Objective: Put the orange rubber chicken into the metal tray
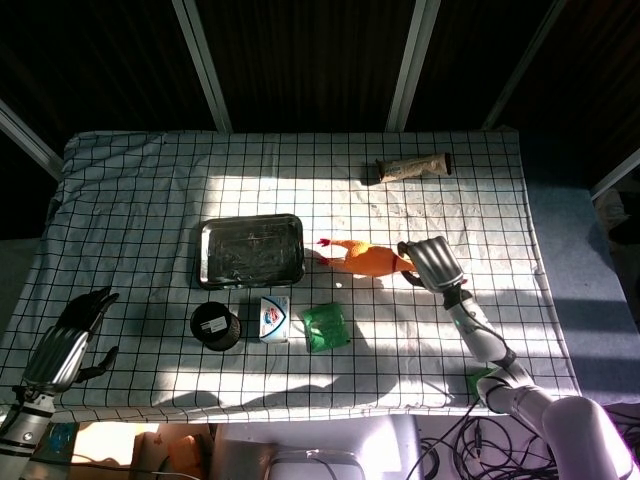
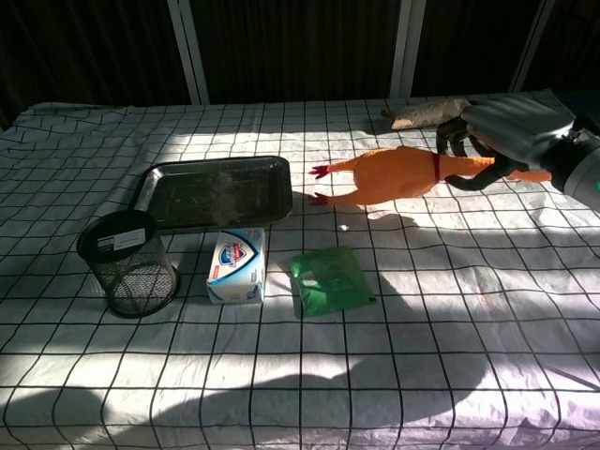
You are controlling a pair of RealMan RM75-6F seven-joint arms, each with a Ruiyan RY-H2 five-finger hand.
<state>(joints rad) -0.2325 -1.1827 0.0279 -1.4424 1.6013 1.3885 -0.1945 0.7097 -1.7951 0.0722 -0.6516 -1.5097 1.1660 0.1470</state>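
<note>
The right robot hand [image 2: 502,131] grips the chicken [image 2: 389,175] by the neck, apparently lifted clear of the bench [image 2: 450,309], beside the bare-looking tray [image 2: 214,191]. A soap box [image 2: 236,264], green packet [image 2: 326,280] and mesh cup [image 2: 128,262] sit nearby. The left robot hand [image 1: 72,340] hangs with fingers apart.

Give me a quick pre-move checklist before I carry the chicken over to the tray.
1. Grip: right hand holds the orange rubber chicken at its neck: ok.
2. Chicken lifted off the cloth: its shadow lies apart below it: ok.
3. Metal tray holds nothing: ok.
4. Path from chicken to tray free of objects: ok.
5. Soap box and green packet lie nearer than the path: ok.
6. Left hand idle at the table's corner: ok.
</note>
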